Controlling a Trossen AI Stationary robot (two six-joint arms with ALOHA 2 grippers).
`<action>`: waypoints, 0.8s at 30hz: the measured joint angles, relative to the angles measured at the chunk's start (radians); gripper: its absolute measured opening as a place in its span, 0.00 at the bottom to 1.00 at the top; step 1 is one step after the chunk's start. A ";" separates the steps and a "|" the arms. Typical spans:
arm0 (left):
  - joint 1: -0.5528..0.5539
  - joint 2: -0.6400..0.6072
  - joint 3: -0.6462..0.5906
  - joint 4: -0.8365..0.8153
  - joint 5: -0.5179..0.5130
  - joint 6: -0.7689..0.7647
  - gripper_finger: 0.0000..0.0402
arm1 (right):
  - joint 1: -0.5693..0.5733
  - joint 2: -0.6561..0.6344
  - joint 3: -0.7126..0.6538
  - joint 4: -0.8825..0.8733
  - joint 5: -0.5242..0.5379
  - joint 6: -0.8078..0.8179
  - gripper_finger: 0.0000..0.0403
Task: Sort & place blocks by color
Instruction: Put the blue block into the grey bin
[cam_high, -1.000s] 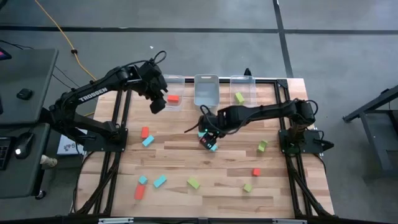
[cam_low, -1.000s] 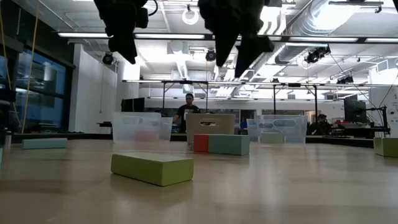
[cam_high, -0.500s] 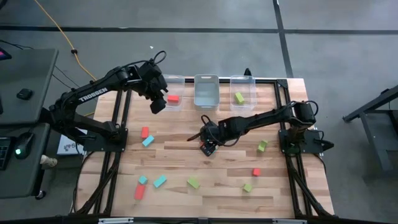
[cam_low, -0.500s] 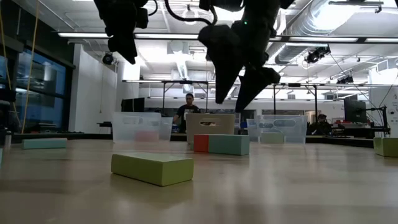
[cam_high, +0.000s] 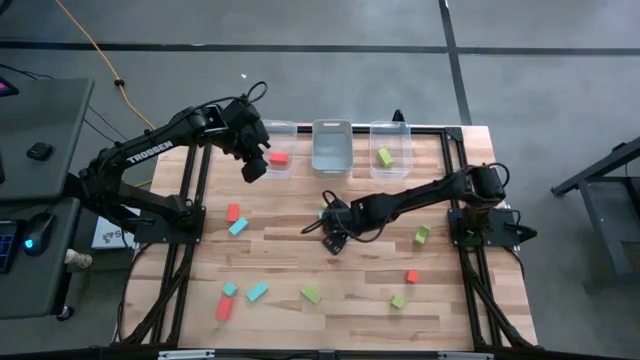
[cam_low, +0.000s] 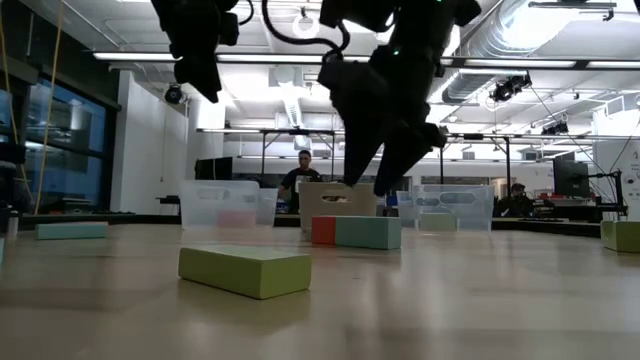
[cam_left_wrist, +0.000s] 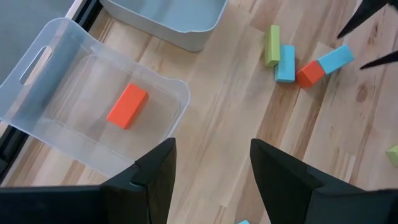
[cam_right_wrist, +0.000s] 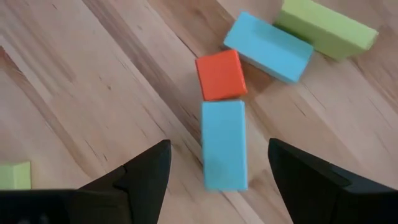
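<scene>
Small red-orange, light blue and yellow-green blocks lie scattered on the wooden table (cam_high: 290, 250). A cluster lies mid-table: a light blue bar (cam_right_wrist: 224, 152), a red cube (cam_right_wrist: 219, 74), a second blue bar (cam_right_wrist: 268, 46) and a green bar (cam_right_wrist: 326, 25). My right gripper (cam_right_wrist: 217, 186) (cam_high: 335, 235) hangs open just above the first blue bar, a finger on either side, touching nothing. My left gripper (cam_left_wrist: 214, 180) (cam_high: 255, 165) waits open, high beside the left clear bin (cam_left_wrist: 37, 68), which holds one red block (cam_left_wrist: 127, 106).
Three bins stand along the far edge: left (cam_high: 290, 130), middle (cam_high: 332, 128), right (cam_high: 405, 130) with a green block (cam_high: 385, 157). Loose blocks lie near the left side (cam_high: 233, 212) (cam_high: 238, 227), along the near edge (cam_high: 257, 291) (cam_high: 312, 295) and at right (cam_high: 421, 236) (cam_high: 411, 277).
My right gripper has come down from high above the table toward the mid-table cluster, shifting a little toward the near edge, and now hangs just above the light blue bar. The blocks have not moved.
</scene>
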 joint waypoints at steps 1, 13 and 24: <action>0.000 0.000 0.000 0.001 0.000 0.000 0.46 | 0.000 0.009 0.000 0.004 -0.003 -0.003 0.64; 0.000 0.000 0.000 0.001 -0.004 0.000 0.46 | 0.000 0.094 0.000 0.012 -0.013 0.024 0.64; 0.000 0.000 0.000 0.002 -0.004 -0.001 0.46 | 0.000 0.110 0.001 -0.002 -0.010 0.027 0.44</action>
